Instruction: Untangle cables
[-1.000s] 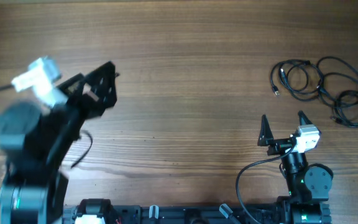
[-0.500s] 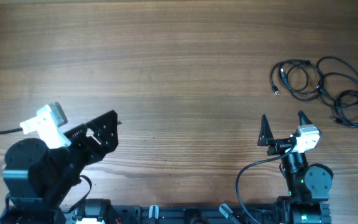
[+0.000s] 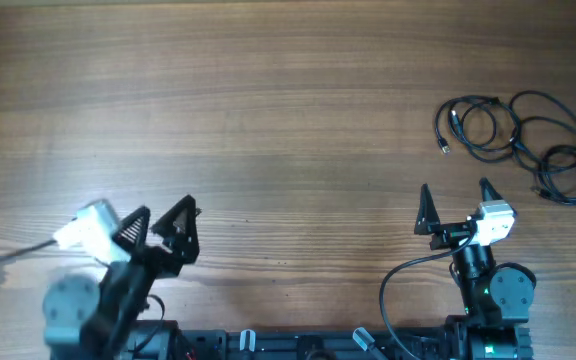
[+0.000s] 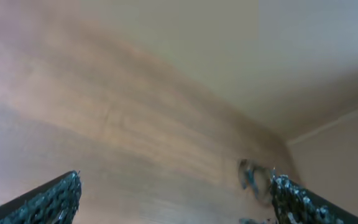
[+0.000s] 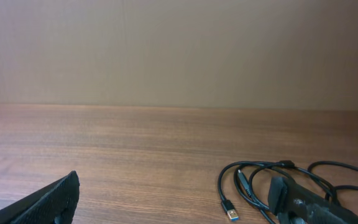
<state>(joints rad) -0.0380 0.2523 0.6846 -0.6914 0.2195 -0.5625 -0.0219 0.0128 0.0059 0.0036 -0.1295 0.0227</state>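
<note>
We find L gripper (image 3: 166, 210) jaws apart, holding nothing, at 7 o'clock in overhead view. R gripper (image 3: 455, 190) likewise spread, holding nothing, at 5 o'clock. The cables (image 3: 516, 143) lie looped together on the table (image 3: 288, 100) at 2 o'clock (well apart from R gripper). Left wrist view blurred.

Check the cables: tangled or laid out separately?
Tangled. The cables lie in one bunch, with loops crossing each other where the two coils meet. No cord lies apart on its own.
</note>
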